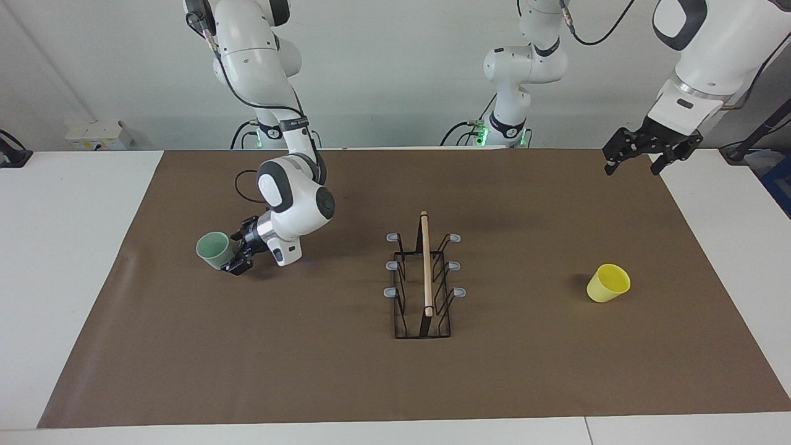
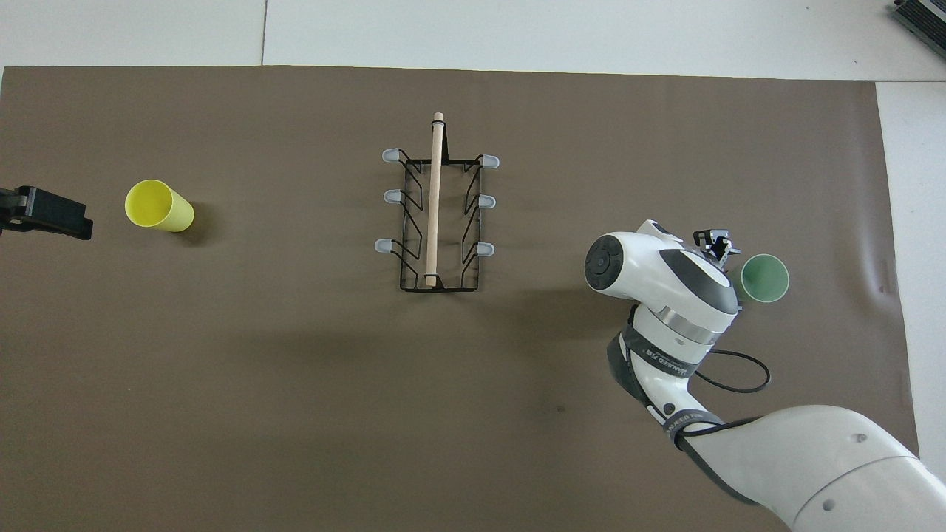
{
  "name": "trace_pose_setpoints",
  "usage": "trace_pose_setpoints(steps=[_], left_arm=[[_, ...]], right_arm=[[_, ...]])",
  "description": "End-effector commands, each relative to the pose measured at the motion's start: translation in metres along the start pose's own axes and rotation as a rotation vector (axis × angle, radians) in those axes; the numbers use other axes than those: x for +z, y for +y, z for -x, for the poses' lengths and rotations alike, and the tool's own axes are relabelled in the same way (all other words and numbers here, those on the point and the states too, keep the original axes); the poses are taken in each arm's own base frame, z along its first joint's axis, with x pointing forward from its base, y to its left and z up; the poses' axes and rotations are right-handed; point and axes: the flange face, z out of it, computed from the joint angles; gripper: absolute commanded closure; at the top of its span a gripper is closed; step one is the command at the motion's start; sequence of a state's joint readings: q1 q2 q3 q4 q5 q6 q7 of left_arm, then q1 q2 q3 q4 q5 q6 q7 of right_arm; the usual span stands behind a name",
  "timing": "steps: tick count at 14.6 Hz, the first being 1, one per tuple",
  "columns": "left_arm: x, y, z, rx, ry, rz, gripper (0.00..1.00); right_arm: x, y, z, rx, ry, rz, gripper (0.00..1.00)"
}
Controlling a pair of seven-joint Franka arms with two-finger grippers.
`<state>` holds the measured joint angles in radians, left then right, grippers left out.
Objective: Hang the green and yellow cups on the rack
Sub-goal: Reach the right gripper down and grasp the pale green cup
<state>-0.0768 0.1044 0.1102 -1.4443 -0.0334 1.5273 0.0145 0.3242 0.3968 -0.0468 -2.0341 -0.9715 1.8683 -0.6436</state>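
Green cup point(image 1: 214, 250) is sitting upright on the worktop point(image 1: 346, 371) toward my right arm's end, and my right gripper point(image 1: 240, 256) is closing in on its side; can't tell yet if it's gripping. I'm aiming for a firm squeeze low on the wall before lifting toward the rack point(image 1: 424, 278). Yellow cup point(image 1: 608, 283) is upright toward the other end; my left gripper point(image 1: 639, 154) is moving up high, spread open.
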Motion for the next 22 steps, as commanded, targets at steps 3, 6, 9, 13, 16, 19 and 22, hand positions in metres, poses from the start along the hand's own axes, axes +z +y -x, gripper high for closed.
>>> trace_pose_setpoints(steps=[3, 6, 9, 13, 16, 19, 22], left_arm=[[0.045, -0.032, -0.071, -0.330, -0.015, 0.045, 0.00], [0.067, -0.053, -0.092, -0.609, -0.001, 0.152, 0.00], [0.108, -0.069, -0.115, -0.793, -0.015, 0.148, 0.00], [0.149, -0.091, -0.139, -0.992, 0.030, 0.141, 0.00], [0.177, -0.109, -0.150, -1.082, 0.062, 0.136, 0.00], [0.219, -0.117, -0.147, -1.183, 0.020, 0.145, 0.00], [0.243, -0.133, -0.126, -1.263, -0.026, 0.177, 0.00]], right_arm=[[0.014, -0.004, -0.001, -0.005, -0.080, 0.050, 0.00], [0.029, -0.003, 0.005, -0.023, -0.112, 0.072, 0.00], [0.028, -0.002, 0.006, -0.030, -0.112, 0.075, 0.55], [0.017, 0.010, 0.014, -0.022, -0.119, 0.073, 1.00], [-0.021, 0.028, 0.023, 0.053, -0.090, 0.045, 1.00], [-0.070, 0.054, 0.054, 0.173, 0.016, -0.010, 1.00], [-0.120, 0.074, 0.109, 0.230, 0.165, -0.079, 1.00]])
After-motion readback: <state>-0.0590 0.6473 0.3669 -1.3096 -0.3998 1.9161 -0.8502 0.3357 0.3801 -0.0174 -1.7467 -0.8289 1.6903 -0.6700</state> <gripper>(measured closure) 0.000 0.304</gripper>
